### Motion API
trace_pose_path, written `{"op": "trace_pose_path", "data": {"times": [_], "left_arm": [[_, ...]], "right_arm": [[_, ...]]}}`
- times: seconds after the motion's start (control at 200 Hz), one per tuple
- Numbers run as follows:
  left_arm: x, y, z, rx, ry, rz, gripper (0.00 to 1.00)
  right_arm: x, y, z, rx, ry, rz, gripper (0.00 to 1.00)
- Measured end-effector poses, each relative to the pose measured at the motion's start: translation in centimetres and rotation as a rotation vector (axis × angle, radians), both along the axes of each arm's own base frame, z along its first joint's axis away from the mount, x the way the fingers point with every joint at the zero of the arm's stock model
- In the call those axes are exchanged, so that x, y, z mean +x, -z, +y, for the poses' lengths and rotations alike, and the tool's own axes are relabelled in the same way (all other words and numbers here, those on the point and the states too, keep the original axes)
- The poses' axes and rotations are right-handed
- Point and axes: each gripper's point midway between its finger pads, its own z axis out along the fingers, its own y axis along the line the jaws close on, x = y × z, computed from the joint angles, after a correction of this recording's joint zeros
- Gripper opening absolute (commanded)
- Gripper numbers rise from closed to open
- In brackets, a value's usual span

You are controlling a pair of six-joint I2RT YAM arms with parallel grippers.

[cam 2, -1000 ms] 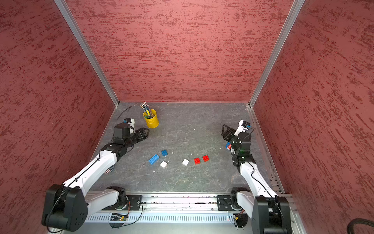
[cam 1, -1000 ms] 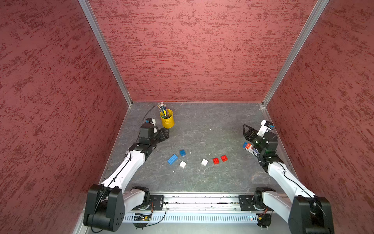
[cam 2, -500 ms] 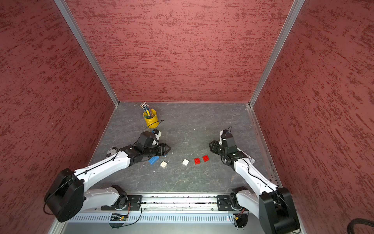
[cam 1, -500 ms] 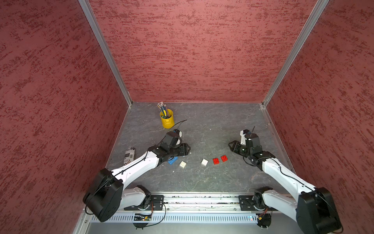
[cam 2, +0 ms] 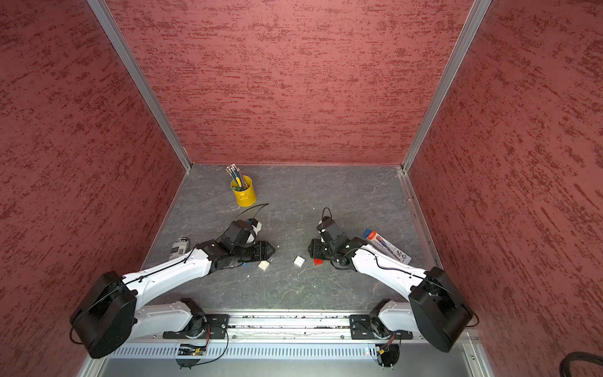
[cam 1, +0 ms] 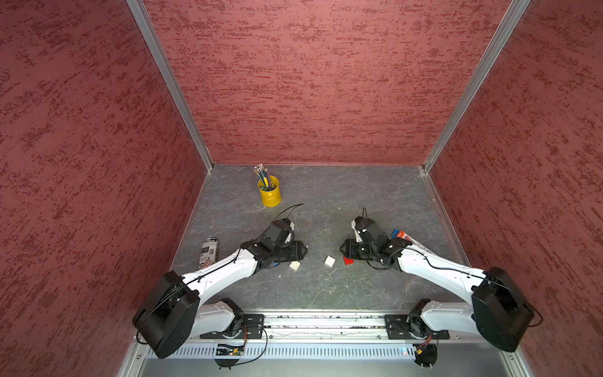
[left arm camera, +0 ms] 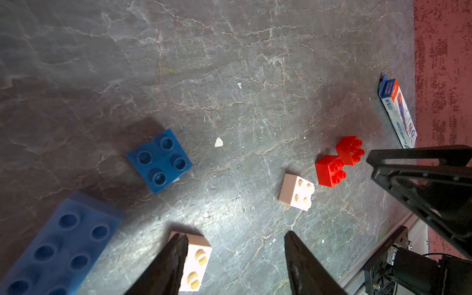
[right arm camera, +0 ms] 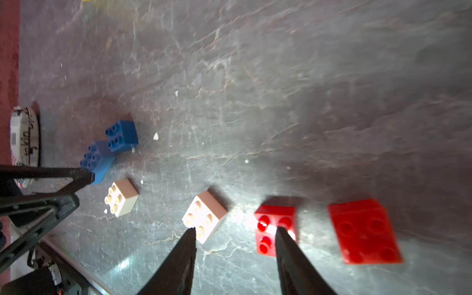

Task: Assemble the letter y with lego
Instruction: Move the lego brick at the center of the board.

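Note:
The lego lies loose in a row on the grey floor; no letter y is in view. A long blue brick (left arm camera: 58,245) and a small blue brick (left arm camera: 159,161) sit under my left arm. Then come two white bricks (cam 1: 294,265) (cam 1: 330,261) and two red bricks (right arm camera: 274,227) (right arm camera: 364,229). My left gripper (left arm camera: 233,236) hangs low and open over bare floor, one finger against a white brick (left arm camera: 198,263). My right gripper (right arm camera: 235,229) is open too, with one tip at the other white brick (right arm camera: 204,217) and one over a red brick.
A yellow pencil cup (cam 1: 269,192) stands at the back left. A can (cam 1: 208,251) lies by the left wall. A flat carton (cam 2: 388,246) lies by the right wall behind my right arm. Red walls close in three sides.
Both arms have swung in from the side walls and come down to the row of bricks, facing each other. No brick has moved.

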Motion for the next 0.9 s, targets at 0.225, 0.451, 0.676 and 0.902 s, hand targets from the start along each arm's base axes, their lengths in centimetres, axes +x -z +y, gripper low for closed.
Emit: {"op": "trace_pose_path", "data": {"times": [0.225,0.451,0.676,0.902], "left_arm": [[-0.2,-0.2,0.2,0.002,-0.006,0.001,0.64],[-0.4,-0.2,0.6,0.01,-0.013,-0.003,0.64],[-1.1,0.3,1.3,0.028,-0.017,0.011,0.63],[-1.6,0.3,1.7,0.028,-0.019,0.008,0.64]], "right_arm": [[-2.2,2.1,3.4,-0.024,-0.098,0.095,0.6],[-3.4,4.7,3.8,-0.078,-0.114,0.194,0.61],[-2.5,4.4,5.7,-0.08,-0.119,0.201,0.56],[-0.9,4.5,6.7,-0.135,-0.106,0.196,0.42]]}}
